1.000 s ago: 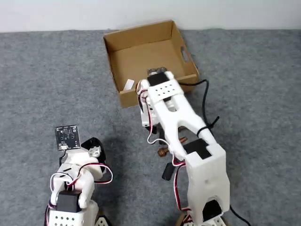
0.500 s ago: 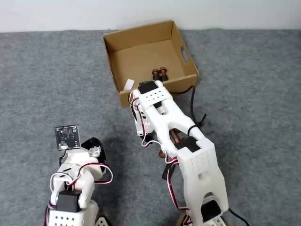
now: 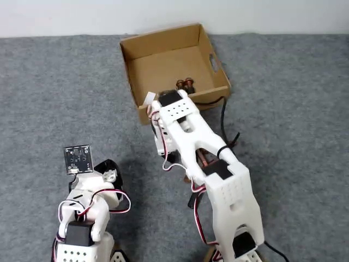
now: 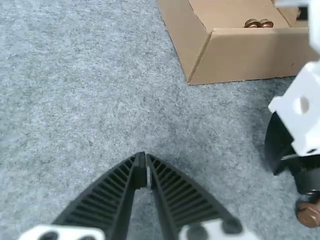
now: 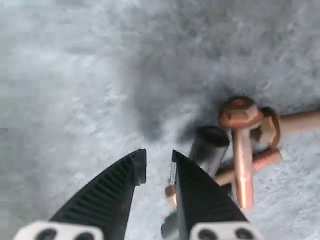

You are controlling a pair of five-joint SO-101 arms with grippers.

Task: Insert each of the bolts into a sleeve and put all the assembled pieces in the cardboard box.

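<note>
Op: Room around the box?

Spotter: You have open carpet (image 3: 65,98) on your left, from the left arm (image 3: 90,213) all the way up to the box (image 3: 163,60). The box sits at the carpet's far edge, close to the white wall (image 3: 174,16). Its near side is crowded: the wrist of your right arm (image 3: 191,134) hangs over that wall, and a black cable (image 3: 223,117) curls just beside the corner.

Op: And the arms?

Spotter: Your right arm stretches forward up the middle of the carpet, tool end tipped down. The right gripper (image 5: 157,157) is slack, jaws a sliver apart and gripping nothing. It is just beside a black sleeve (image 5: 207,145) and a few copper bolts (image 5: 242,150) lying crossed on the carpet. Your left arm is folded back at the near left corner. The left gripper (image 4: 143,167) is pinched closed on nothing, low over bare carpet.

Op: Finished pieces?

Spotter: Two pieces (image 3: 185,84) lie side by side inside the box, by its near wall. You see their copper heads; the rest is too small to tell.
</note>
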